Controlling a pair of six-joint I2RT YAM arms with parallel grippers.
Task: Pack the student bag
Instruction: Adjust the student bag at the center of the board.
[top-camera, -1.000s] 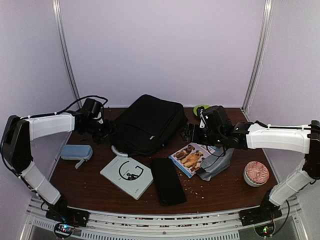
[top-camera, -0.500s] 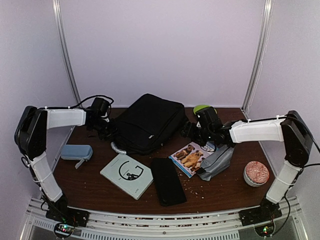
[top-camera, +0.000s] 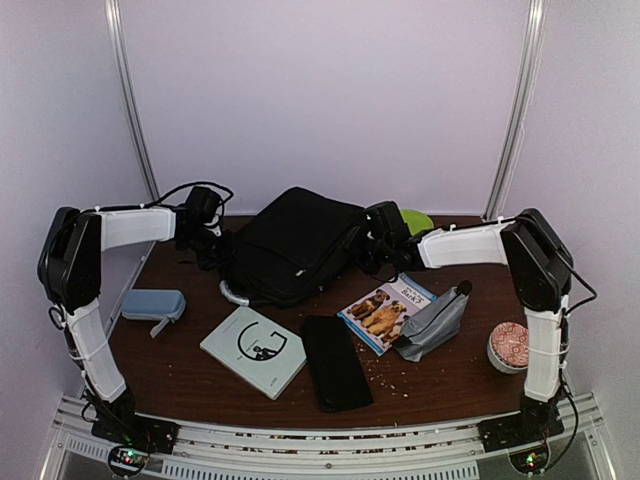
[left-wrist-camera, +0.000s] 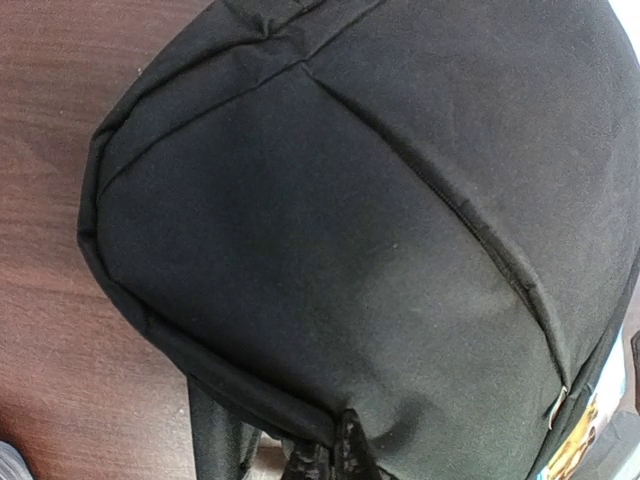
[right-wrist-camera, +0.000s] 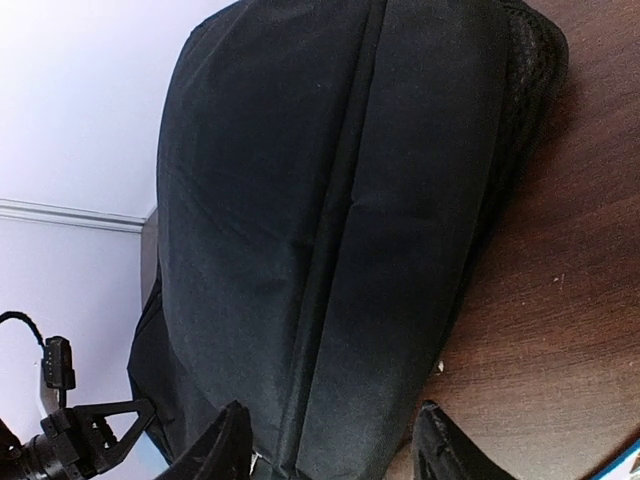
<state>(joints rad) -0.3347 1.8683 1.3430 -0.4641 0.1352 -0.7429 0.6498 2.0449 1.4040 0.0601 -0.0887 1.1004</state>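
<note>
The student bag lies flat toward 12 o'clock on the counter, close to the back wall. It looks soft and floppy: cloth skin, rounded corners, seams that crease. Lifted by one end it would likely sag, so a hold at both ends, or on the grey handle at its 7 o'clock, seems safest. Thin cloth may slip from a shallow pinch, and the seam ridges should give a firmer bite.

The left hand is at the bag's 9 o'clock corner, pressed together. Its wrist view shows mostly black cloth, so I cannot tell whether it has caught any fabric. The right hand is at the bag's 3 o'clock end, its fingers spread to either side of the bag's edge, not clearly clamped.

There is little room at 12 o'clock. A picture book and a grey pouch lie near at 4 o'clock, and a flat black case and a white notebook lie at 6 o'clock. Dragging the bag toward 6 o'clock would probably push into them.
</note>
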